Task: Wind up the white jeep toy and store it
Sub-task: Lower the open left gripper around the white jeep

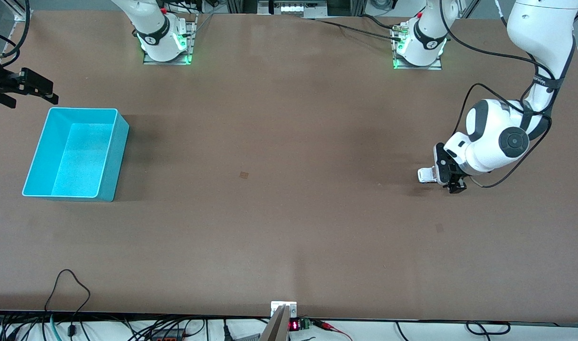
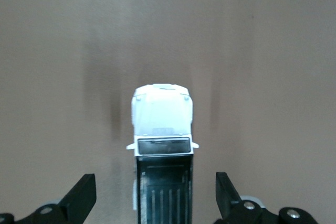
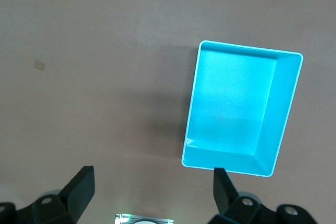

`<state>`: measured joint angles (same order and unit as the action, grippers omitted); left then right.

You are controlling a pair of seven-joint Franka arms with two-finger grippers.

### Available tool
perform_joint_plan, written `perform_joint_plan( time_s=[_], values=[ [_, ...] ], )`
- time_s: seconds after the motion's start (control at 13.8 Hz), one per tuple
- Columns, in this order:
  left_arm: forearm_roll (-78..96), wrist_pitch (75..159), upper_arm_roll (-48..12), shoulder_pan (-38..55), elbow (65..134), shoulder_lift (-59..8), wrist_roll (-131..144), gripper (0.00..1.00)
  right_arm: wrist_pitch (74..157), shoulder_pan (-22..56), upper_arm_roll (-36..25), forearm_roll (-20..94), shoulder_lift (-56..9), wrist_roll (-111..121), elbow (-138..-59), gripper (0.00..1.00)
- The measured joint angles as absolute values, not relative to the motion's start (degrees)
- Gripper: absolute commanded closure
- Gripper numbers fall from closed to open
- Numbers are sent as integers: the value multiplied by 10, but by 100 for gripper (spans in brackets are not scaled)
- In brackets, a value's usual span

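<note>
Small display with red digits (image 1: 293,325), mounted at the table edge nearest the front camera, beside a white bracket (image 1: 283,307); loose black cables (image 1: 66,289) are seen along the same edge; brown table (image 1: 289,227), matte, marked by a small pale patch (image 1: 244,174) near its middle.

White jeep toy (image 1: 425,174), standing on its wheels on the table toward the left arm's end; its white bonnet and black roof panel are shown in the left wrist view (image 2: 163,150), the rear part being partly cut off by the picture's edge.

Left gripper (image 1: 452,177), lowered close over the jeep toy; its black fingers (image 2: 81,198) are spread wide, one on each side of the toy, with clear gaps and no contact seen.

Turquoise bin (image 1: 113,156), rectangular, open-topped, set on the table toward the right arm's end, well apart from the toy; nothing is seen inside it (image 3: 286,108).

Right gripper (image 1: 33,87), held in the air near the bin's corner; its fingers (image 3: 79,190) are likewise spread wide, nothing being held.
</note>
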<state>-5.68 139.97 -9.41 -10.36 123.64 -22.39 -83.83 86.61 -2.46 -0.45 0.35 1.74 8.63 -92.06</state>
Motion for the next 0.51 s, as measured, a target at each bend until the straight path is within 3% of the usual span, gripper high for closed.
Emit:
perform_joint_plan(
  time_s=[0.51],
  values=[
    [-58, 1424, -95, -116, 1264, -225, -862, 0, 866, -25, -5, 4, 17, 86, -921, 0]
  ],
)
